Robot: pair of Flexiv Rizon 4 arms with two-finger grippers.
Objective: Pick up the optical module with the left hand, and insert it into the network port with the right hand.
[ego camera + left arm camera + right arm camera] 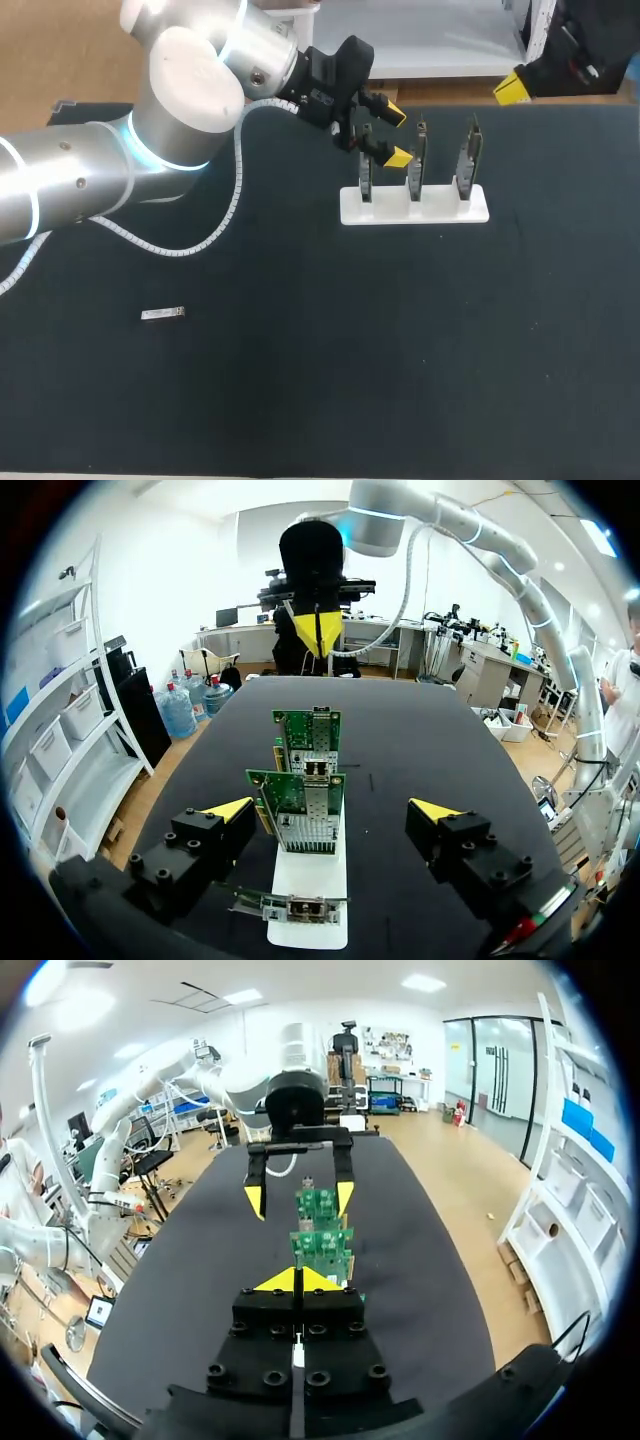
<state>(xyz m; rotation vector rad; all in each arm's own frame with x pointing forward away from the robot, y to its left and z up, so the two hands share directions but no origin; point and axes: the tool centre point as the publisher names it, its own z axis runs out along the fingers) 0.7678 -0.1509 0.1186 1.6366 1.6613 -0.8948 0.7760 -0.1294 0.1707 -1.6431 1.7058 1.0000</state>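
Pickup pending | left gripper (396, 135) hovering at network cards (415, 170), fingers released | right fingers (275, 1282) clenched | next: reaching near-left for optical module (163, 314)

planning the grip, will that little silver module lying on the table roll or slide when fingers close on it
The module is a flat-lying, boxy bar, so it probably won't roll. It is small and thin against the table, so likely light; it may skid or twist if one finger touches first. Its silver, metal-looking shell suggests it is stiff.
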